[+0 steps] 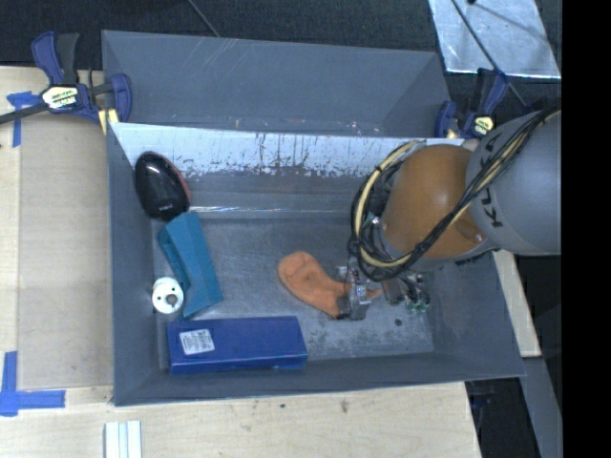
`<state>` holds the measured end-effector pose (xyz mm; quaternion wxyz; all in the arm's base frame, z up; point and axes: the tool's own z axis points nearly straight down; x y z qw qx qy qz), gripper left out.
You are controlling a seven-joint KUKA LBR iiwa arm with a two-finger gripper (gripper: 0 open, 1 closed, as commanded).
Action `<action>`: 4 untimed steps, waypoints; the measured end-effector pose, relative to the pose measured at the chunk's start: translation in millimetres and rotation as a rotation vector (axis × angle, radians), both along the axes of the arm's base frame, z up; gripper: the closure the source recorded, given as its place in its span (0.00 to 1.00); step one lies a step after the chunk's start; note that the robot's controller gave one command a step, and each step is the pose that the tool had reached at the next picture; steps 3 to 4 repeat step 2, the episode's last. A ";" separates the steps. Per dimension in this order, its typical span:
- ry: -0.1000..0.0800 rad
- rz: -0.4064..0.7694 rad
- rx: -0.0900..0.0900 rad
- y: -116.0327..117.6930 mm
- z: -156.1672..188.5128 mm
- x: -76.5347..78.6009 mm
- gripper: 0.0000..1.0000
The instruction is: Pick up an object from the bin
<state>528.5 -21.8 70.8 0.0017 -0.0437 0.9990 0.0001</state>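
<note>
Bare bin floor (253, 237) is left mid-back. The left is crowded by black mouse (160, 185), teal wedge (191, 260) and white reel (167, 297). The front is blocked by blue box (237, 343).

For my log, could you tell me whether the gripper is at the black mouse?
No, the gripper is at the orange cloth, at its right end, well apart from the black mouse.

Dark speckled floor (286, 8) along the top, silvery panel (492, 27) at upper right, even light
</note>
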 end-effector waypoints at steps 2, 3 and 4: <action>-0.001 0.006 -0.001 -14.1 144.9 0.6 1.00; -0.001 0.006 -0.001 -14.1 144.9 0.6 1.00; -0.001 0.006 -0.001 -14.1 144.9 0.6 1.00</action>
